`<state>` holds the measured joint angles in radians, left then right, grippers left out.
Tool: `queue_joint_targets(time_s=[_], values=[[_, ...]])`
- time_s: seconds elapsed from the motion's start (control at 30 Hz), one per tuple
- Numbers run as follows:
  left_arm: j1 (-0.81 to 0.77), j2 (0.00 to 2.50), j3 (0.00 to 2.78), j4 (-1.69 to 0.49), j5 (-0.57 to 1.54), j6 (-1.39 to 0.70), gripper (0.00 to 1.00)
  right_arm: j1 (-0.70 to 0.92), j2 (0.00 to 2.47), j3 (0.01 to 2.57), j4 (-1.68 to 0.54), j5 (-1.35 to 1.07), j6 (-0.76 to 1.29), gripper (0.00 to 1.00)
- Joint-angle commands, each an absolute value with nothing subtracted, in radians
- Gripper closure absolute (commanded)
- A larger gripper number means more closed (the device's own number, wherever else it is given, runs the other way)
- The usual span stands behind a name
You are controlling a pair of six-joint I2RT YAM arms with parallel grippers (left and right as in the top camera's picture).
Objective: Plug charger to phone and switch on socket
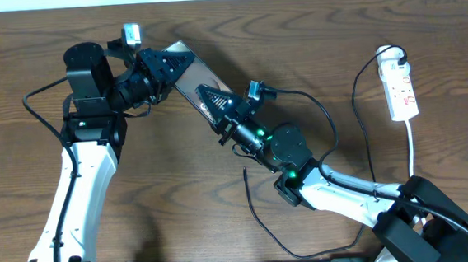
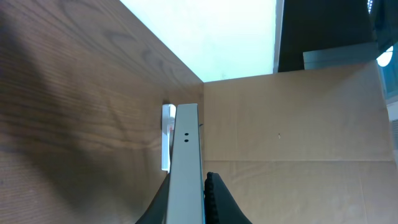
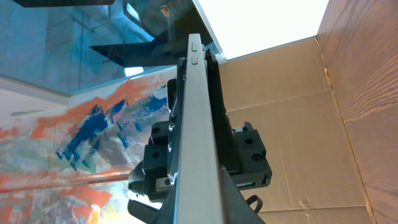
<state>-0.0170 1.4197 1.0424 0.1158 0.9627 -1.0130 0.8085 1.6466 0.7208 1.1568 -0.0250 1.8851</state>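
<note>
phone (image 2: 186,168) edge-on at lens, tilted, spanning both arms | left gripper (image 1: 170,68) clamped on phone's far end | right gripper (image 1: 214,101) clamped on its near end, fingers (image 3: 217,99) flanking the edge | charger (image 1: 254,208) tip loose on table (image 1: 309,27), robot-side of phone, apart | socket (image 1: 401,86) well right of phone, charger run crossing the wood between
</note>
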Motion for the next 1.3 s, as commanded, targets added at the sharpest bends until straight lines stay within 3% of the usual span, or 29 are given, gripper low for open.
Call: queue_joint_targets(time_s=[0.0, 0.07, 0.23, 0.33, 0.83, 0.97, 1.1, 1.27], values=[[-0.024, 1.422, 1.051, 0.137, 0.982, -0.955, 0.92, 0.826, 1.639, 0.739, 1.158, -0.043, 1.918, 0.90], [-0.024, 1.422, 1.051, 0.137, 0.982, -0.955, 0.93, 0.826, 1.638, 0.739, 1.158, -0.036, 1.917, 0.78], [-0.023, 1.422, 1.051, 0.137, 0.982, -0.954, 0.93, 0.825, 1.638, 0.739, 1.158, -0.025, 1.917, 0.25], [-0.016, 1.422, 1.051, 0.137, 0.982, -0.954, 0.92, 0.822, 1.639, 0.739, 1.156, -0.017, 1.917, 0.01], [0.173, 1.422, 1.051, 0.130, 1.031, -0.998, 0.92, 0.776, 1.639, 0.738, 1.151, -0.030, 1.890, 0.01], [0.254, 1.422, 1.051, 0.130, 1.093, -1.027, 0.93, 0.758, 1.639, 0.738, 1.151, -0.056, 1.725, 0.01], [0.339, 1.422, 1.051, 0.130, 1.196, -1.057, 0.93, 0.720, 1.638, 0.738, 1.168, -0.219, 1.420, 0.01], [0.418, 1.422, 1.051, 0.141, 1.339, -1.056, 0.92, 0.657, 1.638, 0.739, 1.124, -0.374, 1.300, 0.01]])
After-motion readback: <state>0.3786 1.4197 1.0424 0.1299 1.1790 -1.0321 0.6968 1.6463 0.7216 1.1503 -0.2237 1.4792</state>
